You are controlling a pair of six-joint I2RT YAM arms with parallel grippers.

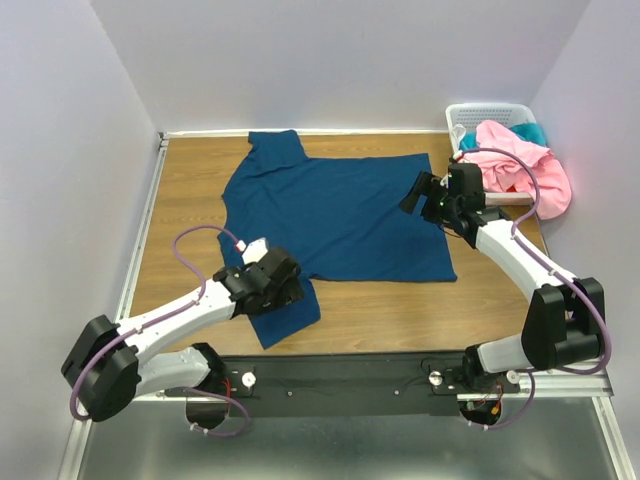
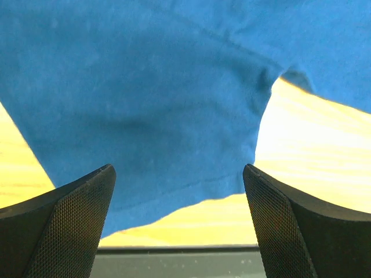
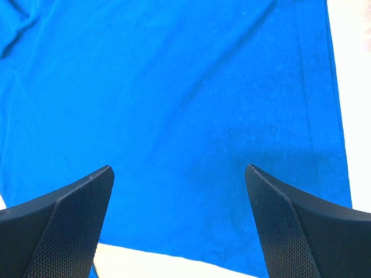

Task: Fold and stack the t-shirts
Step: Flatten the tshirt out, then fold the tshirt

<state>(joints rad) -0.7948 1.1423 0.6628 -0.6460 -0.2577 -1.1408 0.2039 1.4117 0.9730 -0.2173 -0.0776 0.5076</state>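
On wooden bench (image 1: 190, 200): dark blue cloth t-shirt (image 1: 340, 215), flat.
My left hand (image 2: 179, 174): wide, empty, over sleeve (image 1: 290, 315).
My right hand (image 3: 179, 174): wide, empty, over hem (image 3: 316, 116).

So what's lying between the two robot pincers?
The big dark blue cloth t-shirt, spread flat on the wooden table, fills the stretch between the left pincer and the right pincer. The top view shows it.

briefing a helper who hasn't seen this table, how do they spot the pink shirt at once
At the far right corner of the wooden table stands a white basket. The pink shirt spills over its near rim, crumpled; it is the only pink cloth, unlike the flat blue shirt beside it.
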